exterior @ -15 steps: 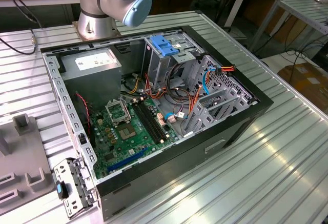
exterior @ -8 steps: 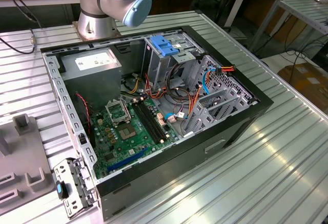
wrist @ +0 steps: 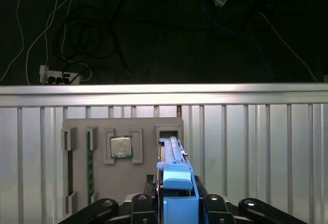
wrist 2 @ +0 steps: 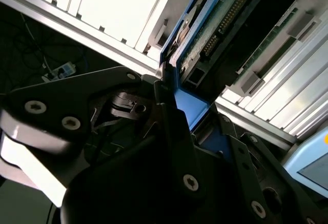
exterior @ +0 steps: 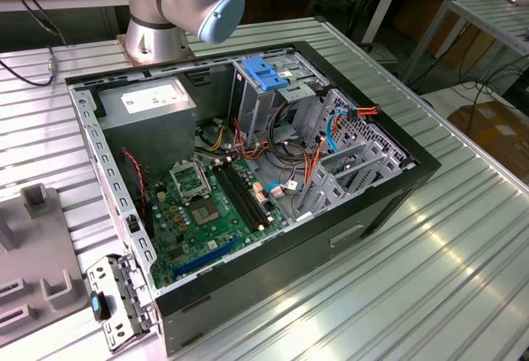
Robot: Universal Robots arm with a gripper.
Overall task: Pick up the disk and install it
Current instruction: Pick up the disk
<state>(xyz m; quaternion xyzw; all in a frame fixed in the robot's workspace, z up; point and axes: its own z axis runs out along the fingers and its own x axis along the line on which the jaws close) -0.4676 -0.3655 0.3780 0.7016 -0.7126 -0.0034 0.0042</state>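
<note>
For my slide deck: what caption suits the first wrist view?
End effector grips the disk, standing edge-on in the grey holder.

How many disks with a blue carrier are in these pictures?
1. The disk stands on edge at the slot of the grey holder, beside the processor, the tool shut on it. The computer case may hide others.

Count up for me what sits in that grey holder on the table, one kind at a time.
Processor chip: 1
Green memory stick: 1
Disk in its blue carrier, standing on edge: 1
Total: 3 in the grey holder. The slot beside the memory stick is too dark to judge.
</note>
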